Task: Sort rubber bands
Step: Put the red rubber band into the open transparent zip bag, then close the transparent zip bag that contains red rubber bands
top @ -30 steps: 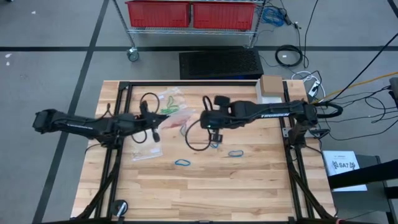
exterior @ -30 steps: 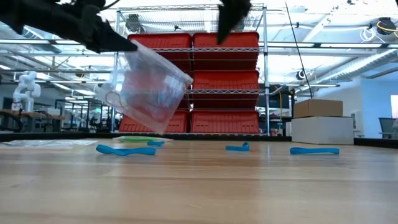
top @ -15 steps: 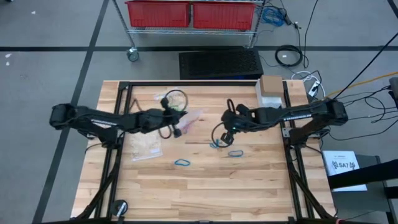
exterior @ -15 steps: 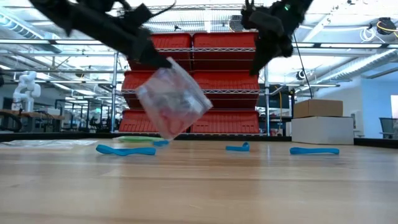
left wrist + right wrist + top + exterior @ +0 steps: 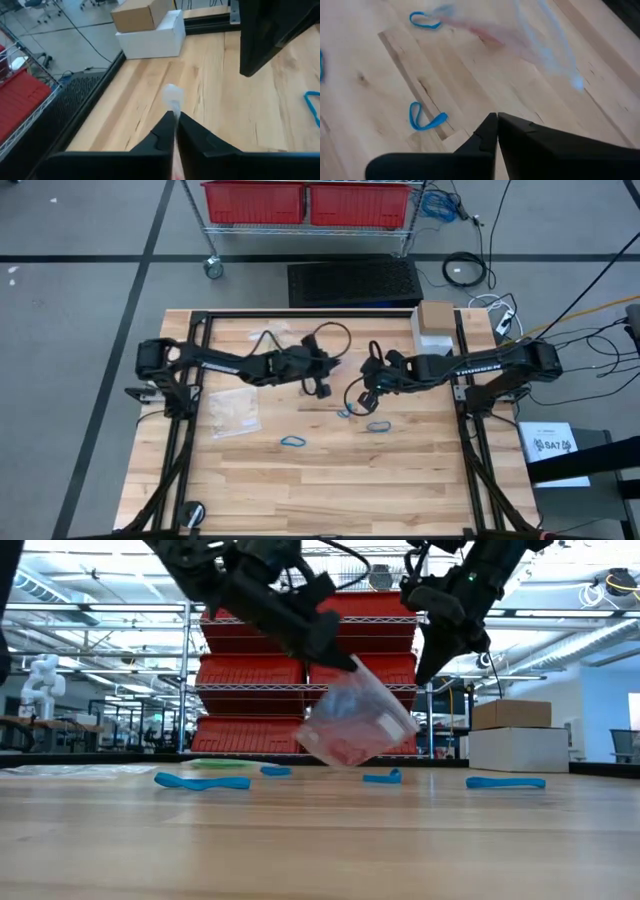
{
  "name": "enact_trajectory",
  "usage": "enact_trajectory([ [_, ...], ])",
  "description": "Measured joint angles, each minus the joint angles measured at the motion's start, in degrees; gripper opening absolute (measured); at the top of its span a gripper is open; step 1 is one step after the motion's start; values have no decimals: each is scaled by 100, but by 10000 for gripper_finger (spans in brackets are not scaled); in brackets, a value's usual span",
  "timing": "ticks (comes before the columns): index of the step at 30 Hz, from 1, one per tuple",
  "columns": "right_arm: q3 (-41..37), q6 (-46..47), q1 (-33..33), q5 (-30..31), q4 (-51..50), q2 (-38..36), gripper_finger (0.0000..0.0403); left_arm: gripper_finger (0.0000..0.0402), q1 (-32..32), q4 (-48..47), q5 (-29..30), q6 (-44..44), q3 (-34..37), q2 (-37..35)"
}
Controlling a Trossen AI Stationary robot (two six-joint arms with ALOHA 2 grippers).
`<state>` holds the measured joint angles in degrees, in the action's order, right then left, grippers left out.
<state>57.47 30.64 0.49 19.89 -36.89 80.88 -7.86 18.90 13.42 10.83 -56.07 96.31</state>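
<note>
A small clear plastic bag (image 5: 355, 725) with red rubber bands inside hangs above the middle of the table, and my left gripper (image 5: 348, 660) is shut on it. My right gripper (image 5: 420, 675) hovers just to its right, shut and holding nothing, slanting down toward the wood. Blue rubber bands lie flat on the table: one (image 5: 293, 442) near the middle, one (image 5: 378, 426) and one (image 5: 345, 413) under the right gripper. The right wrist view shows three of them (image 5: 426, 120) (image 5: 424, 20). My left gripper pinches the clear bag's upper edge (image 5: 173, 96) between its two fingers, and a bit of the bag sticks out past the fingertips. The fingers slant down from the table's left. The bag hangs tilted below them, clear of the table.
Two more clear bags lie on the table's left half, one (image 5: 235, 412) nearer and one (image 5: 270, 338) at the far side. A cardboard box on a white box (image 5: 436, 323) stands at the far right. Black frame rails (image 5: 197, 355) run along both sides.
My left gripper has carried the bag toward the table's right edge, to the middle; the bag has swung and tilted while hanging clear. My right gripper has gone down and a little toward the right edge, rolling its wrist, and stays shut.
</note>
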Motion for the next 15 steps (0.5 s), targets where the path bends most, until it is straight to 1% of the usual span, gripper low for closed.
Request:
enact_trajectory([
  [2, -1, 55, -30, 1, -89, 0, 13, 39, -2, -11, -98, 24, -98, 161],
  [7, 0, 363, -155, 118, -472, 0, 37, 95, -49, -53, -691, -222, -136, 280],
  [11, -36, 850, -297, 110, -535, 0, 53, 141, -130, -319, -742, -343, -136, 225],
  [15, -536, 1724, -556, -63, -7, -4, 69, 170, -340, -743, -739, -452, -136, -115],
])
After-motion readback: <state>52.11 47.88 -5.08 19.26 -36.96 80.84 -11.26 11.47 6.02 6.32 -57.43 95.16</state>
